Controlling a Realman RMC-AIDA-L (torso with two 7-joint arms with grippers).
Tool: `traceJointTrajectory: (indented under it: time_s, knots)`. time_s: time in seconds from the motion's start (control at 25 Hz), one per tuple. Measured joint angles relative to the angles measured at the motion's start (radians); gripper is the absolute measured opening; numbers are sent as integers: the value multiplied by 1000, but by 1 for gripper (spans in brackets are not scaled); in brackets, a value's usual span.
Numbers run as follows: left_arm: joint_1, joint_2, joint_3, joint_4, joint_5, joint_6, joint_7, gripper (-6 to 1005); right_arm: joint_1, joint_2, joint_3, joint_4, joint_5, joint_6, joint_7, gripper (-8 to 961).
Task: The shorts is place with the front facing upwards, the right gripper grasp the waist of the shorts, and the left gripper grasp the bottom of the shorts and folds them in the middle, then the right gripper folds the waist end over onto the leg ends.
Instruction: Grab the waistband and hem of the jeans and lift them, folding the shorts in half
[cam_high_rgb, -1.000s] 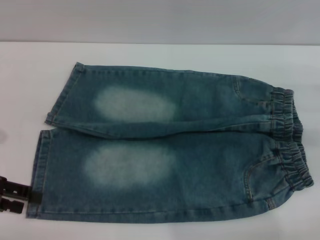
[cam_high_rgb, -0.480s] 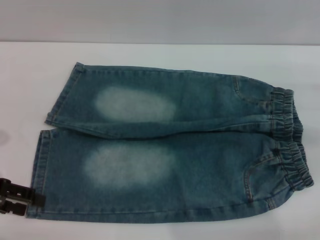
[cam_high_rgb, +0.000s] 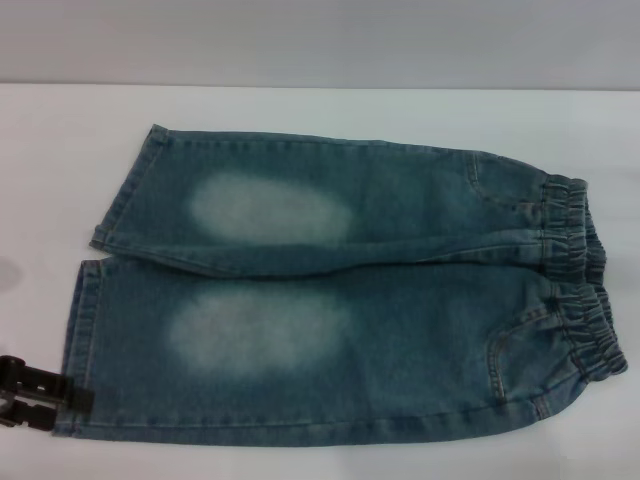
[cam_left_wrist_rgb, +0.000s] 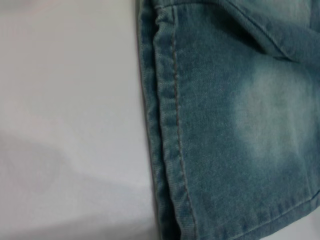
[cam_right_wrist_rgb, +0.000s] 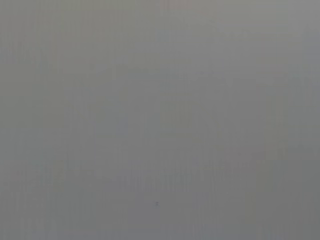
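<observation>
One garment: the shorts (cam_high_rgb: 340, 295) lie flat and front-up on the white table (cam_high_rgb: 300, 110), filling the middle of the head view — elastic waist (cam_high_rgb: 580, 290) at 3 o'clock, the bottom of the shorts (cam_high_rgb: 85, 300) at 9 o'clock.

Left gripper: the left gripper (cam_high_rgb: 40, 392) sits at 8 o'clock, at the near leg's hem corner, its black tips touching or just over the denim edge. The fingers are not pinching the cloth; whether they are spread I cannot tell.

Left wrist view: shows the hemmed cuff with its double seam (cam_left_wrist_rgb: 172, 125) and bare table beside it; no fingers visible.

Right gripper: not in sight — its wrist view shows only blank grey.

Stage, as I judge it: the approach to the hem; no fold started.

Risks: gripping so near the corner may catch only one layer or only the near leg, so the far leg would lag and the fold would skew. With the waist unheld, pulling the hem could drag the whole garment instead of folding it.
</observation>
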Motion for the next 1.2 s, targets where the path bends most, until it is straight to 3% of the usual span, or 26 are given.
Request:
traceJointTrajectory:
  time_s: [0.68,1.2]
  knots:
    - [-1,-6,-1,0,11,-2,-1,830,0,-2,0,1,-3,-3,0,612]
    - [-11,2,-3,1,11,-5,-2,830,0,-2,0,3,-3,-3,0,612]
